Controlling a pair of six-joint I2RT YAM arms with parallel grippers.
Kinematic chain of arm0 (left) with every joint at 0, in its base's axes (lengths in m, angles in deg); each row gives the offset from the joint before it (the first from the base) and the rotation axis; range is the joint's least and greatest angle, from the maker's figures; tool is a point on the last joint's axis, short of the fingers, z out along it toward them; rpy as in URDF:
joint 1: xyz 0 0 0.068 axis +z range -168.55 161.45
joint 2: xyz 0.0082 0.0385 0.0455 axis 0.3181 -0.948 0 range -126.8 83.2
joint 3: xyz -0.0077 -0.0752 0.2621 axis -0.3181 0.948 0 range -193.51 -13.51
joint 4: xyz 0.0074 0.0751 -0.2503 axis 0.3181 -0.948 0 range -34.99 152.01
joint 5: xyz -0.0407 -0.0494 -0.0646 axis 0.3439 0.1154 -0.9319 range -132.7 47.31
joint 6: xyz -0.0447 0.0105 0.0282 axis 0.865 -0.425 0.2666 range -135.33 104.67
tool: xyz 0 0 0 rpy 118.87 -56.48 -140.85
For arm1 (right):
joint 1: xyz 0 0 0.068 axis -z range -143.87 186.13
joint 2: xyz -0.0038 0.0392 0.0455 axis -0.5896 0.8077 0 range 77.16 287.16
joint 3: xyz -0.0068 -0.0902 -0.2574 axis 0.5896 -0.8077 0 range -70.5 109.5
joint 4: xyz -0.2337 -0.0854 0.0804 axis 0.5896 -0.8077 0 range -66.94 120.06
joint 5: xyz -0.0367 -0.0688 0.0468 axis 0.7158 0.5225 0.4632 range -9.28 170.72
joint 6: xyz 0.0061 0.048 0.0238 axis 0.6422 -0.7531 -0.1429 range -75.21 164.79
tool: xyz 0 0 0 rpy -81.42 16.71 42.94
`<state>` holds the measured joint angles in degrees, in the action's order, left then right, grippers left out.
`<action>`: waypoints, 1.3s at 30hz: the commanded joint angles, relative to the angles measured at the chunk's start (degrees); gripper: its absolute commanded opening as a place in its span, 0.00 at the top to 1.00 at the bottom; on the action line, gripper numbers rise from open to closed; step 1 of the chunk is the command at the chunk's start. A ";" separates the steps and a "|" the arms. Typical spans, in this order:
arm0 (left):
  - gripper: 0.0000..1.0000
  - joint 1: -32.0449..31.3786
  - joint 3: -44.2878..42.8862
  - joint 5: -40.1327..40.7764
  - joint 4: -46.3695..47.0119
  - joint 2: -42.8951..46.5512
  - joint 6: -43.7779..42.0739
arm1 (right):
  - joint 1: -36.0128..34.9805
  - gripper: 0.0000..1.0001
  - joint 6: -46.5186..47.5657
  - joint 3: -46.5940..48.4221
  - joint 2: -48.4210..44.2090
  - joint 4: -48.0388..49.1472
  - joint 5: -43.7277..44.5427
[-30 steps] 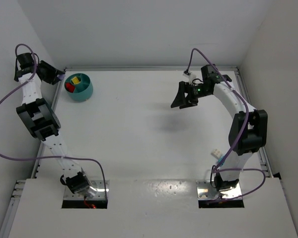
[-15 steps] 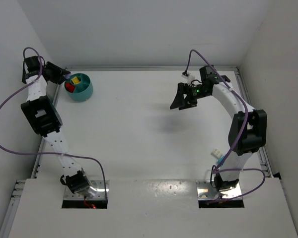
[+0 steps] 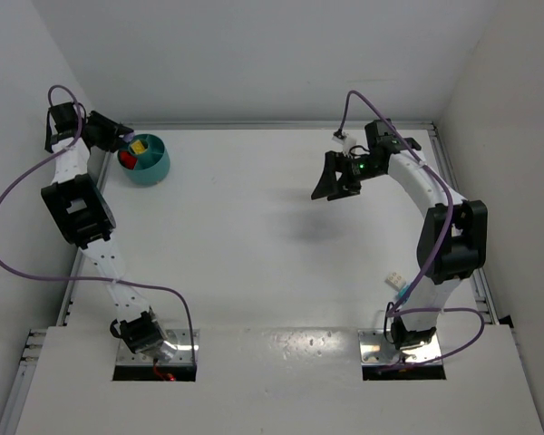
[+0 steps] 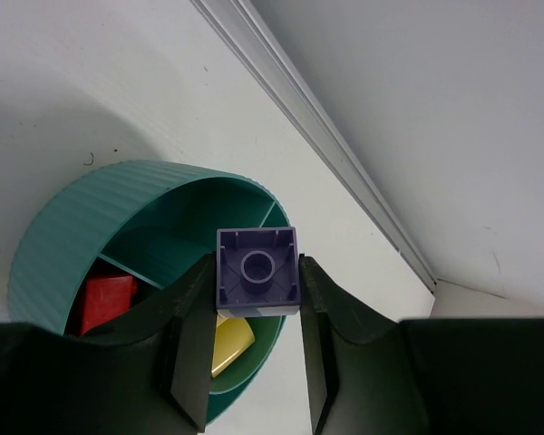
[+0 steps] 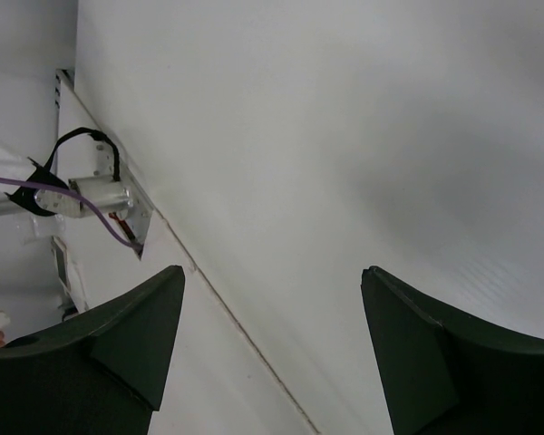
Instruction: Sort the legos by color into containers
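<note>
**A:** The left arm [image 3: 72, 204] has swung in along the back-left edge of the table [image 3: 254, 236]. A second ago the left gripper [image 3: 118, 138] hung nearer the side wall, and now it's right at the teal bowl [image 3: 154, 169].

**B:** So that's the drop-off approach, I'd say. And the right arm [image 3: 435, 204]?

**A:** Barely stirred. The right gripper [image 5: 272, 276] hangs over bare table, well apart from the bowl, with its fingers spread and nothing between them.

**B:** On the left wrist view, the jaws are clenched on a purple brick [image 4: 257, 270], hollow underside toward the camera, held above the bowl.

**A:** Over which compartment, though? I can't tell. It sits right across the dividers.

**B:** The red brick [image 4: 107, 304] has one section and the yellow brick [image 4: 231, 344] has another. The section behind the purple one looks bare.

**A:** That's the likely home. The dividers are the snag, and the back rail [image 4: 326, 145] runs close behind.
</note>
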<state>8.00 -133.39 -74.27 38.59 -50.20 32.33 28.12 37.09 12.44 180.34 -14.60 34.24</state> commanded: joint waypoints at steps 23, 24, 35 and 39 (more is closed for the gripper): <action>0.47 0.61 0.87 -2.53 2.41 2.62 -1.60 | -0.25 0.21 0.85 1.09 -0.26 0.81 -0.45; 0.47 1.14 0.87 -2.53 2.41 3.32 -1.60 | -0.25 0.21 0.85 1.09 -0.26 0.81 -0.45; 0.45 -0.61 6.49 -3.31 0.77 24.13 -22.14 | 1.50 0.23 15.33 -1.54 -9.55 -6.83 20.96; 0.13 -3.86 14.56 -9.64 -1.63 37.75 -40.93 | 6.93 0.26 21.76 -8.02 -12.81 -12.90 35.89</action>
<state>7.23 -122.09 -78.20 37.46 -23.71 7.50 30.87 51.71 8.87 171.18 -22.12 55.86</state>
